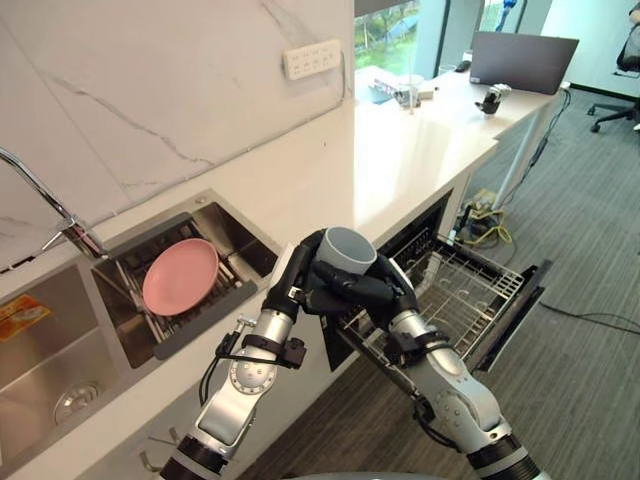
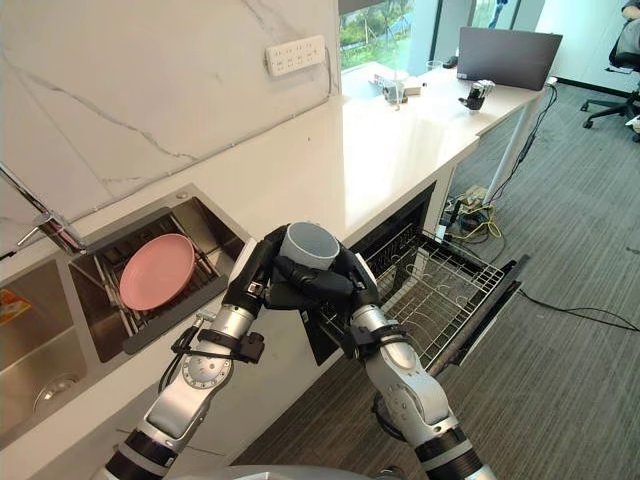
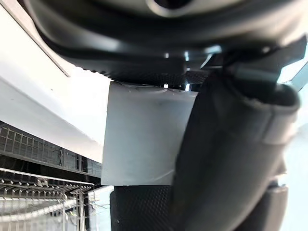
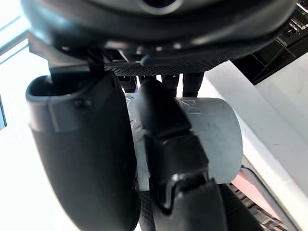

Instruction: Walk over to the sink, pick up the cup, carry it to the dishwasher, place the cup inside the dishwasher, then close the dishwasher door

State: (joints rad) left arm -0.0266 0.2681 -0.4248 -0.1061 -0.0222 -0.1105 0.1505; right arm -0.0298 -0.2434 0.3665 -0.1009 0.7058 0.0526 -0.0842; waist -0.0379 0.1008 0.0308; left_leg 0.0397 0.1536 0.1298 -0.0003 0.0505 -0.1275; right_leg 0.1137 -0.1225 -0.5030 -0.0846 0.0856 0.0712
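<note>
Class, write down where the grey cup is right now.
In the head views the cup sits mid-frame, clasped between the left hand and right hand, in front of the counter edge and just left of the open dishwasher's rack.

The cup (image 1: 347, 250) is at mid-view, over the front edge of the worktop (image 1: 380, 170). The left hand (image 1: 290, 285) clasps it from 8 o'clock and the right hand (image 1: 365, 290) from 5 o'clock. At 9 o'clock from the cup the sink (image 1: 60, 340) is sunk into the worktop. A plate (image 1: 180, 276) lies in the sink's compartment nearest the cup. The tap (image 1: 40, 195) stands behind the sink at 10 o'clock. At 3 o'clock, below the worktop, the dishwasher rack (image 1: 460, 290) is pulled out over the lowered door (image 1: 515, 310). A socket strip (image 1: 312, 58) is on the wall at 12 o'clock. A laptop (image 1: 522, 60) sits far off at 1 o'clock.
</note>
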